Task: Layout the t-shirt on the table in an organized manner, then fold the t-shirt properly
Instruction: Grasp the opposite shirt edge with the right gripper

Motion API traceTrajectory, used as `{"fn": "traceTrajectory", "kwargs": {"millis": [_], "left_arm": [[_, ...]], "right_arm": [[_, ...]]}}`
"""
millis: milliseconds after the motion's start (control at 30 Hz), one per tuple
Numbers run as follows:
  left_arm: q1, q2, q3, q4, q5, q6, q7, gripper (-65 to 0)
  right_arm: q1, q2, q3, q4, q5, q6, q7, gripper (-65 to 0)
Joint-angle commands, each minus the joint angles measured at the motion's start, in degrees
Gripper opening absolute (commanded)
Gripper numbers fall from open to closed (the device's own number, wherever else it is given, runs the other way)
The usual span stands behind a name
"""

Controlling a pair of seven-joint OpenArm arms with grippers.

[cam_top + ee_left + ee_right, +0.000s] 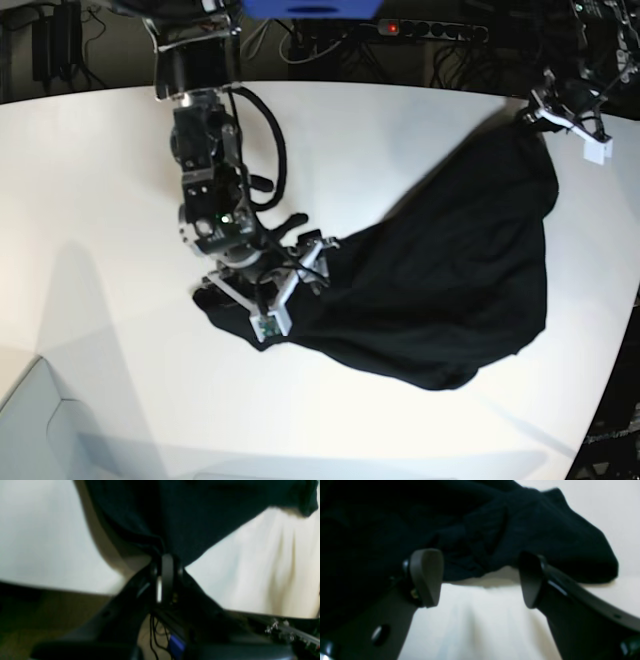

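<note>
The work is at the laying-out step: the shirt (pixel 450 290) is a rumpled black mass stretched across the right half of the counter (pixel 100 200), not yet flat and nowhere near a fold. The left gripper (pixel 167 562) is clamped on a bunched bit of the shirt's edge at the far right rim of the counter, the cloth rising from it in a taut cone. The right gripper (pixel 480 580) stands with its jaws wide apart at the shirt's opposite end, well above the counter, its pads on either side of a wrinkled fold without pinching it; nothing is held there. The next move, as I judge it, calls for the right gripper to close on that near edge, then for both arms to draw apart and spread the cloth flat.
</note>
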Motion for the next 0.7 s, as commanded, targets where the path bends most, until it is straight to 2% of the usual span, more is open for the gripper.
{"fn": "traceTrajectory", "kwargs": {"millis": [0,267,467,567,667], "left_arm": [[0.5,-0.7,-0.4,1.3,-1.0,-0.5,-0.2,-64.8],[2.1,-0.7,-0.6,1.7,-1.0,-0.5,-0.2,-64.8],[3.2,-0.8,-0.6,1.7,-1.0,-0.5,-0.2,-64.8],[3.3,-0.7,-0.6,1.2,-1.0,-0.5,-0.2,-64.8],[4.0,-0.8,-0.7,1.0,-1.0,-0.5,-0.4,-64.8]], "right_arm": [[1.7,-0.4,0.0,0.1,0.4,0.2,2.7,-17.7],[2.6,-0.7,-1.3,-10.8,0.4,0.1,16.1,-17.8],[4.9,-0.7,-1.2,-17.6,0.3,0.0,21.6,-18.1],[6.4,-0.6,-1.1,-19.8,0.3,0.0,23.7,-22.3],[7.5,-0.5,-1.1,-22.2,0.3,0.0,24.7,-31.1]]}}
